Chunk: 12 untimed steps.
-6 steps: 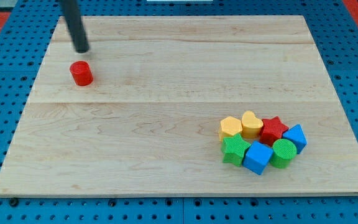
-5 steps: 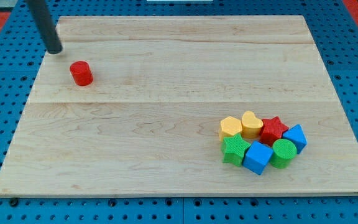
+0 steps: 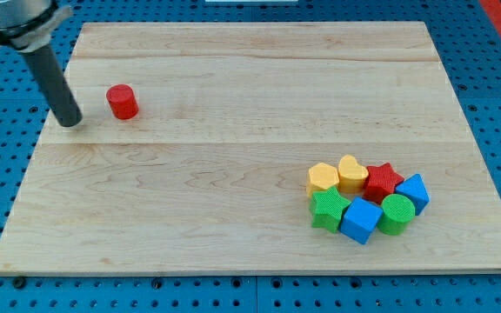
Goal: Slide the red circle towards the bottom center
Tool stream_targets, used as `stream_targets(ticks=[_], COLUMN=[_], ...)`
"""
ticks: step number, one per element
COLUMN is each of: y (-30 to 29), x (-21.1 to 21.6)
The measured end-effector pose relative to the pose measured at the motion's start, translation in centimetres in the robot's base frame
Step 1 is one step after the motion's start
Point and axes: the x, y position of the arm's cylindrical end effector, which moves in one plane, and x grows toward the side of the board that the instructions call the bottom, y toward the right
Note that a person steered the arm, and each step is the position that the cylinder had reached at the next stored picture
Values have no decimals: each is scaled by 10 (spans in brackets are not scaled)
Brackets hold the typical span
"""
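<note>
Standing near the worktop's (image 3: 233, 174) upper-left edge, my tip (image 3: 70, 122) sits just left of the red circle (image 3: 123, 102), apart from it — a bare rod tool, holding nothing — seemingly lining up a push rightward and down.

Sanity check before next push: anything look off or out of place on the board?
Nothing damaged or tipped. The red circle sits alone near the view's top left, my tip just to its left, apart. The other seven blocks huddle at the view's lower right.
</note>
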Motion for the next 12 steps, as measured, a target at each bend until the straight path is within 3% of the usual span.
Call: stream_targets(ticks=[1, 2, 3, 4, 5, 6, 7, 9, 11, 12], y=[-43, -40, 8, 106, 95, 45, 95, 216, 215, 236], x=[-7, -33, -46, 0, 13, -4, -34, -23, -69, -57])
